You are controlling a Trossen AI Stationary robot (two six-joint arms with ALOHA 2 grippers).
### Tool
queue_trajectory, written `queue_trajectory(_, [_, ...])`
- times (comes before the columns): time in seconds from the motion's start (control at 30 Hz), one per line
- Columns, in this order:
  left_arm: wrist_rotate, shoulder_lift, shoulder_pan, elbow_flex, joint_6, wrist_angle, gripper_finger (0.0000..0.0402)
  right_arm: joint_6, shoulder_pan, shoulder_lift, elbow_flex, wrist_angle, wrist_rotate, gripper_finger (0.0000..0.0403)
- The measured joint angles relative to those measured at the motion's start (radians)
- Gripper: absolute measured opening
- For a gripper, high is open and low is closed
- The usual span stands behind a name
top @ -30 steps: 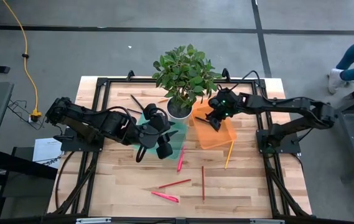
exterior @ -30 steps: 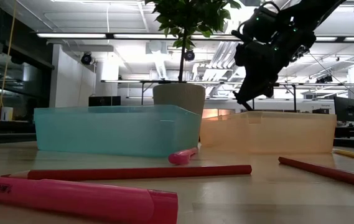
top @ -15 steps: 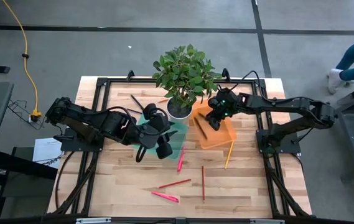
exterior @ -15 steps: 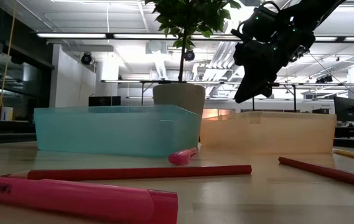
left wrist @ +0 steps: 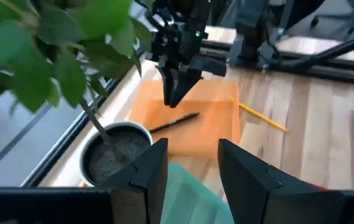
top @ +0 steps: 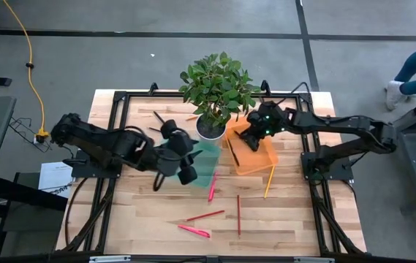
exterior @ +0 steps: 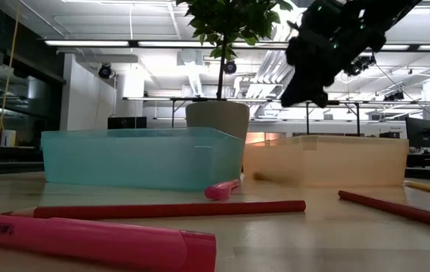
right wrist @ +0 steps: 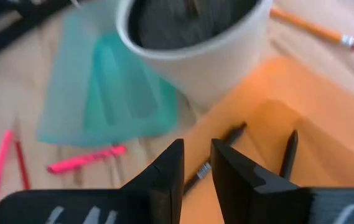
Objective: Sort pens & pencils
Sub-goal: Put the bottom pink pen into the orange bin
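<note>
Wooden table (top: 142,219) with a black frame, seen from above, 12 o'clock at the far edge.

Potted plant (top: 218,84) at 12 o'clock.

Teal bin (top: 206,166) just below the pot, at centre; orange bin (top: 260,159) beside it at 3 o'clock.

Left gripper (top: 191,152) over the teal bin's 9 o'clock side, fingers apart, nothing between them.

Right gripper (top: 253,139) above the orange bin's 12 o'clock end, fingers parted by a narrow gap, gripping nothing.

Pens: two black (top: 232,152) lying in the orange bin; two more black (top: 161,119) on the table at 11 o'clock; one pink (top: 212,187) just outside the teal bin at 6 o'clock; one pink (top: 194,231) near the front edge.

Pencils: two red (top: 205,215) (top: 238,214) towards 6 o'clock, apart from each other; one yellow (top: 269,180) at 4 o'clock of the orange bin; one orange (top: 191,117) beside the pot at 9 o'clock.
</note>
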Motion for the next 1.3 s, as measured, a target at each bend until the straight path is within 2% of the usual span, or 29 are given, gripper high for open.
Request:
queue_trajectory(0.33, [-0.143,-0.122,-0.077,0.001,0.005,-0.061,0.0127,0.062,-0.01,-0.246,0.0,0.021,-0.034,0.0068])
queue_trajectory(0.6, [-0.092,-0.184,-0.09,0.0,0.006,-0.176,0.0127,0.161,0.002,-0.387,0.0,0.022,-0.076,0.0068])
queue_trajectory(0.8, [0.03,-0.21,-0.109,-0.002,0.023,-0.22,0.0126,0.231,0.087,-0.46,0.0,0.049,-0.064,0.0068])
queue_trajectory(1.1, [0.299,-0.179,-0.15,-0.005,0.116,-0.191,0.0126,0.264,0.247,-0.466,0.0,0.088,0.08,0.0068])
queue_trajectory(1.3, [0.496,-0.127,-0.156,-0.012,0.17,-0.161,0.0126,0.319,0.305,-0.465,0.0,0.106,0.094,0.0068])
